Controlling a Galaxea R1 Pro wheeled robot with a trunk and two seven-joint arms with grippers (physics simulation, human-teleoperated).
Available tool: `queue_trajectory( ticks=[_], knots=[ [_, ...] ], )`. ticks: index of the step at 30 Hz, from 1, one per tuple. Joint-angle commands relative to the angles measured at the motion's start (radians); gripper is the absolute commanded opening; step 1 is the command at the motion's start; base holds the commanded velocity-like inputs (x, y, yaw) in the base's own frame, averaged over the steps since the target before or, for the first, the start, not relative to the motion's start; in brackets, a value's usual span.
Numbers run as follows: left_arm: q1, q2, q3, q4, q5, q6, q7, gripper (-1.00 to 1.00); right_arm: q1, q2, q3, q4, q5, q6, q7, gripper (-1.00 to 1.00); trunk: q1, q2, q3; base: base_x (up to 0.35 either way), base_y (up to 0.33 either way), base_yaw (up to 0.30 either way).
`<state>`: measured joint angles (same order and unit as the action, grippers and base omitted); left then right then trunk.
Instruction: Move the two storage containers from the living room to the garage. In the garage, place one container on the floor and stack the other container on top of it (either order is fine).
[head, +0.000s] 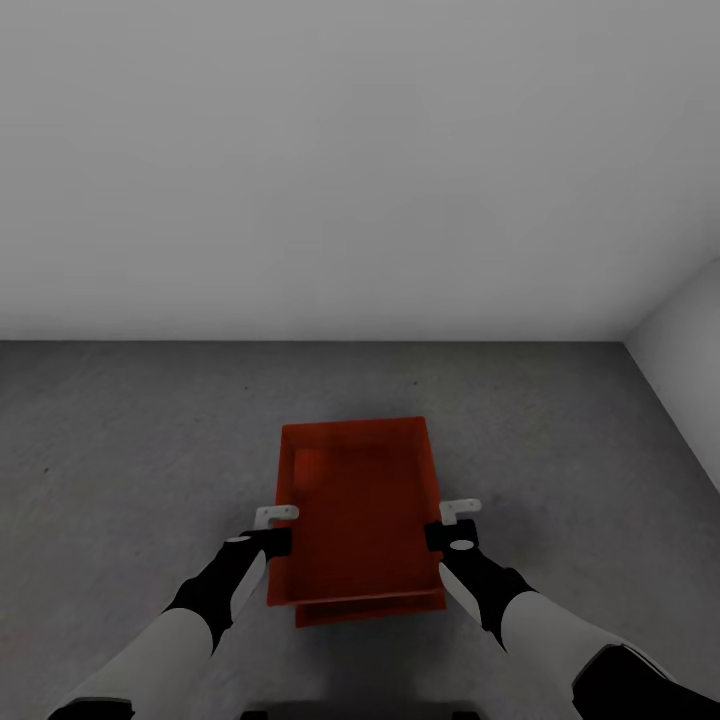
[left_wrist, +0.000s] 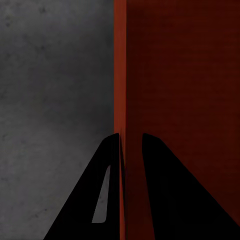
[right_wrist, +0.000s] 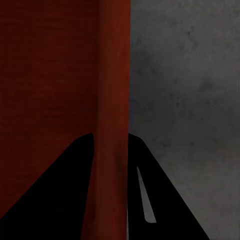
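While standing in the garage, holding the upper storage container (head: 360, 500) level and low over the dark grey concrete floor (head: 150, 450), open side up, long axis pointing away toward the white wall (head: 360, 170). Gripping it with the left tool (head: 273, 530) on one long wall and the right tool (head: 456, 522) on the opposite long wall, both near the end closer to the robot.

Seen from the left wrist: left tool (left_wrist: 131, 137) closed on the orange-red wall, one dark finger (left_wrist: 165, 190) inside the bin over the ribbed base, the other outside over concrete. Seen from the right wrist: right tool (right_wrist: 111, 135) likewise clamped across the rim, one finger (right_wrist: 60, 190) inside, one outside.

Directly beneath, at the near end, peeking out by a thin strip: the lower storage container (head: 370, 610), same colour, lined up with the one above. Cannot tell whether touching or just apart. Off to the right, a second white wall meeting the first at a corner.
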<state>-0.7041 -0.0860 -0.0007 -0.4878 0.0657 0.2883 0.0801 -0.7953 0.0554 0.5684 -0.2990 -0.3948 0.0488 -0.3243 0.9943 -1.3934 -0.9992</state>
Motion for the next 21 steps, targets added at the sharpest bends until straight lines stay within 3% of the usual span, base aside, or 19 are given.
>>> queue_trajectory(
  ticks=[1, 21],
  knots=[
    [0.000, -0.001, -0.018, -0.005, 0.009, 0.006, 0.010, -1.00, -0.001, 0.000, 0.013, 0.001, -0.026, 0.032, -0.009, -1.00, 0.004, -0.008, -0.004, 0.000, 0.000, 0.000],
    [0.000, -0.001, -0.018, -0.005, 0.009, 0.006, 0.009, -1.00, -0.001, -0.001, 0.013, 0.001, -0.026, 0.032, -0.007, -1.00, 0.081, -0.148, -0.081, 0.000, 0.000, 0.000]
  ],
)
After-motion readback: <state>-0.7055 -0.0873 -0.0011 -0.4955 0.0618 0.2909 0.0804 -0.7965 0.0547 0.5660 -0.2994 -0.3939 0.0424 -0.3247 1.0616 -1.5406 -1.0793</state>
